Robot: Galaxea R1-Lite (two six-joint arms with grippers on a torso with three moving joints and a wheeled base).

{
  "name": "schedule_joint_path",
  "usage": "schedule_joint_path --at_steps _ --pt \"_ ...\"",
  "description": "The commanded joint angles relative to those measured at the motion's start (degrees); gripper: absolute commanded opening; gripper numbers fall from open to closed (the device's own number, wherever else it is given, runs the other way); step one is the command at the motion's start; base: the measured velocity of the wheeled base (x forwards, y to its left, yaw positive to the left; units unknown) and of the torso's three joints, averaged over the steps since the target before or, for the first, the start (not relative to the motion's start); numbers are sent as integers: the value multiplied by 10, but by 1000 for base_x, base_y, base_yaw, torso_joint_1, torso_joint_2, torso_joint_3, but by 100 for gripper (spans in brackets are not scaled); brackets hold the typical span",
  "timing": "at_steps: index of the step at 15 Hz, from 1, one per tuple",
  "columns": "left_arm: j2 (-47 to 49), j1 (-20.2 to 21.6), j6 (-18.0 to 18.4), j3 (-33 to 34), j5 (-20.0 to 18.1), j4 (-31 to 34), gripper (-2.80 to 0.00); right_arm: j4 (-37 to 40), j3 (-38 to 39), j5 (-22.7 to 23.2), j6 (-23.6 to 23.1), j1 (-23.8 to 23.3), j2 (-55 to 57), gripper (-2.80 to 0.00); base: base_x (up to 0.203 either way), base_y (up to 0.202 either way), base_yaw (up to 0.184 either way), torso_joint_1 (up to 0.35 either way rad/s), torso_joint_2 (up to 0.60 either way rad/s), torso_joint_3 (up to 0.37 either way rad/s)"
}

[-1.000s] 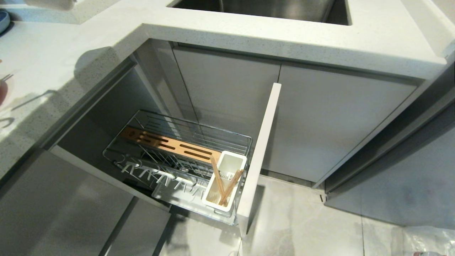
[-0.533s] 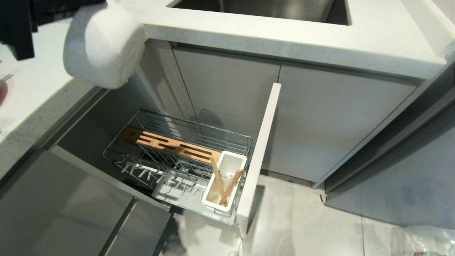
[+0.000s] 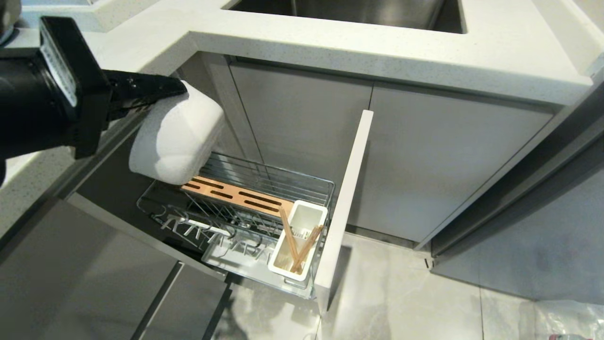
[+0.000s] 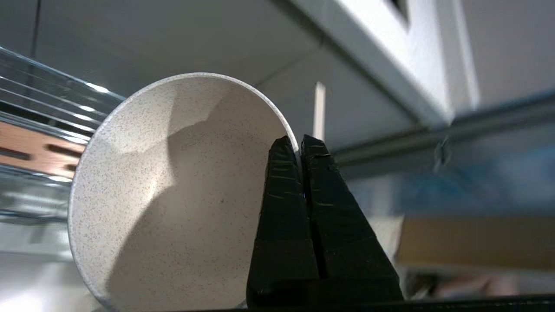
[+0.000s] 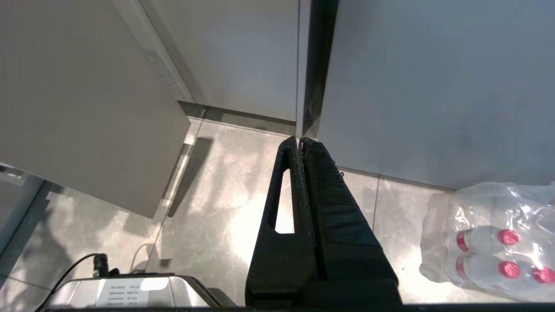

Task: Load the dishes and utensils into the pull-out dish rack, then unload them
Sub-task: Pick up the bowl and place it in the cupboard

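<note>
Gripping the rim of the small off-white bowl, the left gripper reaches in from the left of the head view, its black fingers pinched tight on the bowl's edge with the wall between them. That bowl hangs tipped on its side above the far left end of the pull-out dish rack, clear of the wires, its speckled hollow facing the wrist camera.

By size, the white speckled countertop spans the far side, with a steel sink sunk into it. Below it stand grey cabinet doors, and the pale cabinet front fixed to the rack juts out toward the near side over the grey tiled floor. The chrome wire basket sits low between that front and the open cabinet on the left. Along its middle lies the slotted bamboo strip; at its near right corner, touching the pale front, stands the white utensil cup. Two wooden chopsticks lean crossed inside that cup.

The right gripper hangs low over the floor, fingers pressed together on nothing, near a wrapped pack of water bottles.
</note>
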Motion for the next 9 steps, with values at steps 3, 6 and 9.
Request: schedule_joint_path --at_steps 3,6,9 --pt "56 -24 -80 68 108 -168 -280 0 1 0 0 0 0 -280 0 0 0 0 0 0" --pt "121 -15 -119 105 163 -273 -280 0 1 0 0 0 0 -280 0 0 0 0 0 0" --pt "168 -13 -206 107 203 -307 -280 0 1 0 0 0 0 -280 0 0 0 0 0 0"
